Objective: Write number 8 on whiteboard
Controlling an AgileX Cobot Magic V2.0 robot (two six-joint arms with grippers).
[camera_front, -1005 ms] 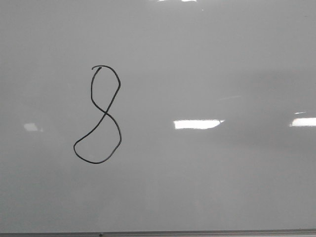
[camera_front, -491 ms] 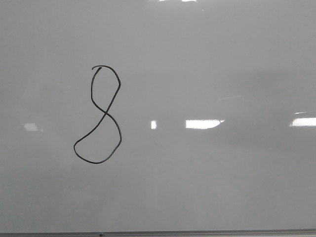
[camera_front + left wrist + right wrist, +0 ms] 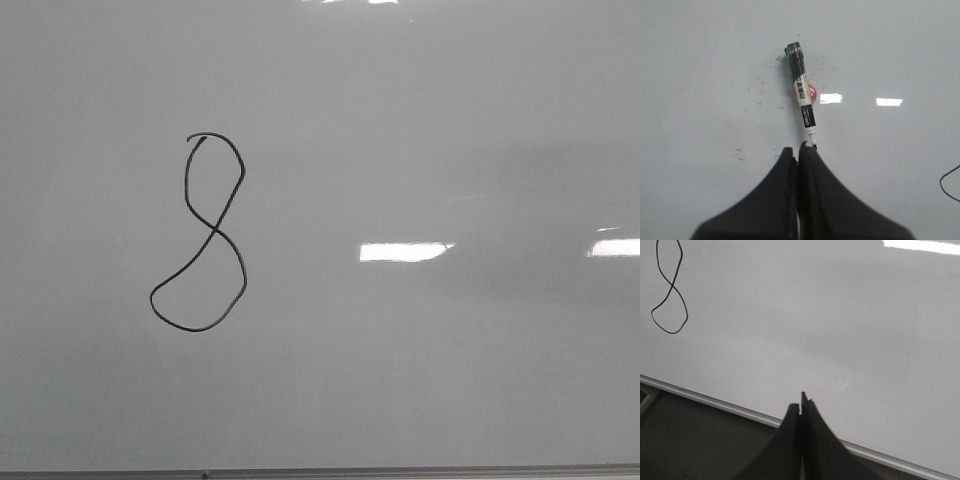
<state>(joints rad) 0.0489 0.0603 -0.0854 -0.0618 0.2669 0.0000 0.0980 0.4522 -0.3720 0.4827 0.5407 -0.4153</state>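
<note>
The 8 (image 3: 198, 232) is already complete on the whiteboard (image 3: 450, 380), left of the middle in the front view: tall, narrow, wider in the lower loop, with a small hook at the top where the stroke seems to start and meet.

Nearest the left wrist camera, the left gripper (image 3: 799, 148) is pressed together on the marker (image 3: 802, 100), gripping it at one end so the barrel sticks straight out towards the board. I cannot tell whether its far end touches the surface. A curl of black line (image 3: 950, 181) shows at the frame's edge, so the marker now points at bare board, apart from the figure.

The right gripper (image 3: 800, 405) has its jaws together on nothing and hangs back near the board's grey lower rim (image 3: 740, 410), probably to stay out of the way. Beyond it, the figure sits far up the board.

The writing looks done.
</note>
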